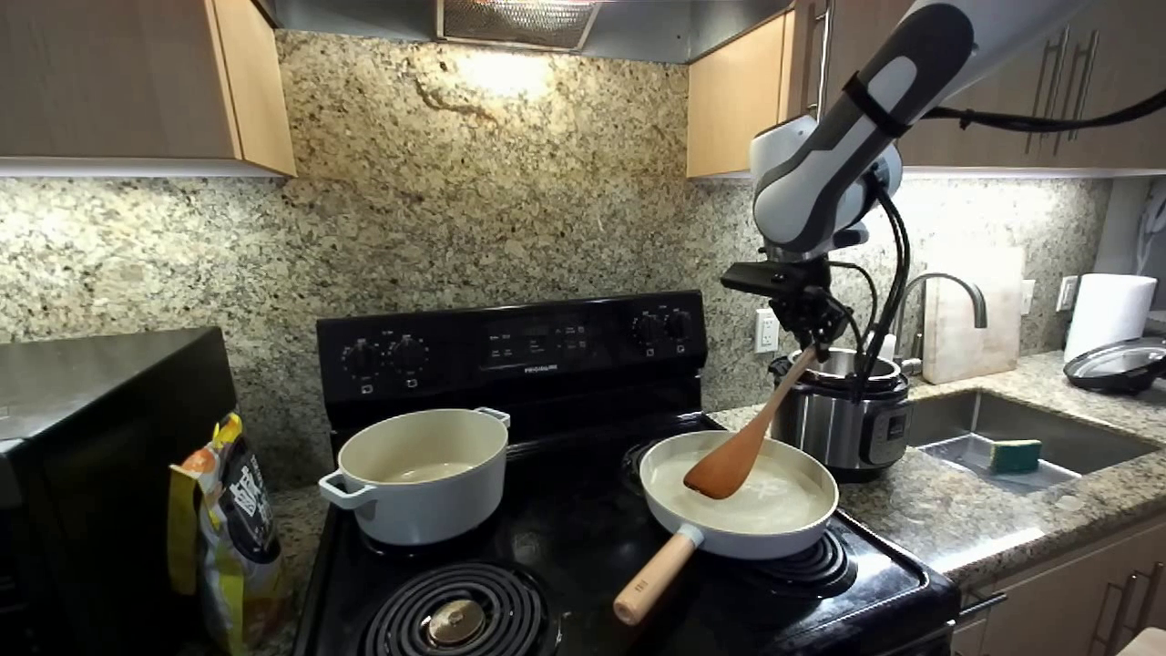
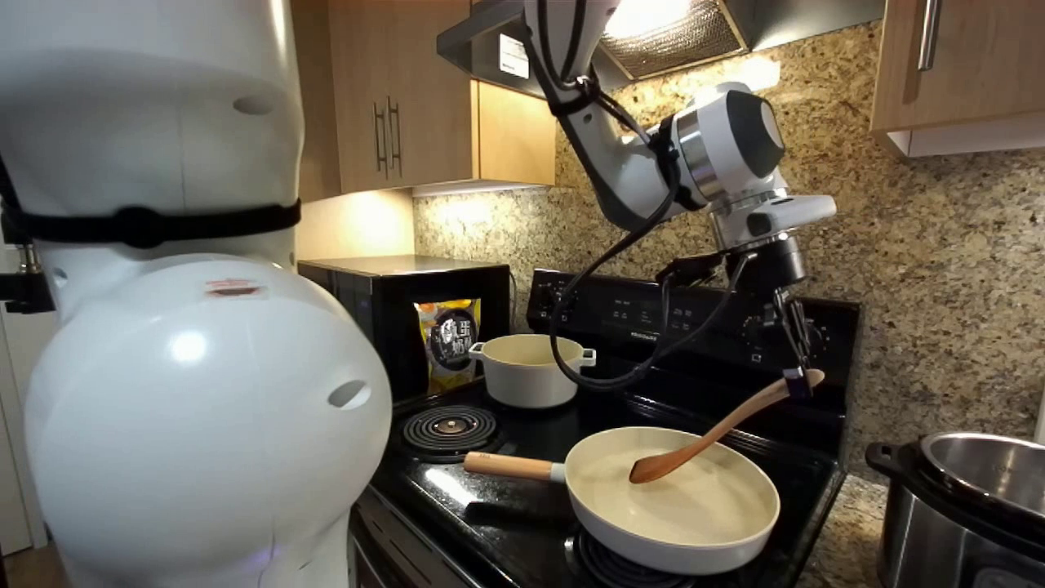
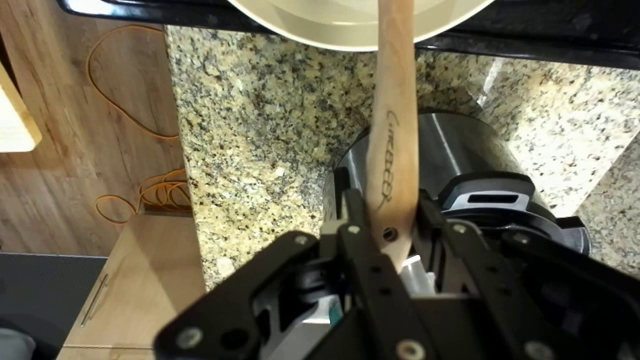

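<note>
In an exterior view, a black metal two-finger gripper (image 1: 820, 351) is pinching the upper end of a flat-bladed, reddish-brown wooden spatula (image 1: 742, 446). The spatula is slanting down toward seven o'clock, its blade hanging over a round, white-sided frying pan with a cream interior (image 1: 774, 497); from where I am standing, I cannot tell whether the two are touching. At two o'clock from the pan, a round silver-and-black pressure cooker (image 1: 824, 433) is standing beside the glossy black stove (image 1: 592, 510); at nine o'clock, a deep pale-grey pot with two side handles (image 1: 437, 501) is sitting on the stove.

In an exterior view, the pan's pale wooden handle (image 2: 506, 465) is pointing to nine o'clock, and the spatula is slanting up toward two o'clock, its rounded tip (image 2: 814, 377) poking out past the gripper.

In the wrist view, the spatula's shaft is running to twelve o'clock, with black fingers (image 3: 356, 206) pressing on it from nine and three o'clock beside its dark hanging hole (image 3: 390, 234). It is looking light, stiff and hard to break, though its smooth wood may be slightly slippery. Being held so far from the blade, it is offering a long lever that could twist; the lettered stretch (image 3: 390, 155) beyond the fingers is seeming the steadier place to grip.
</note>
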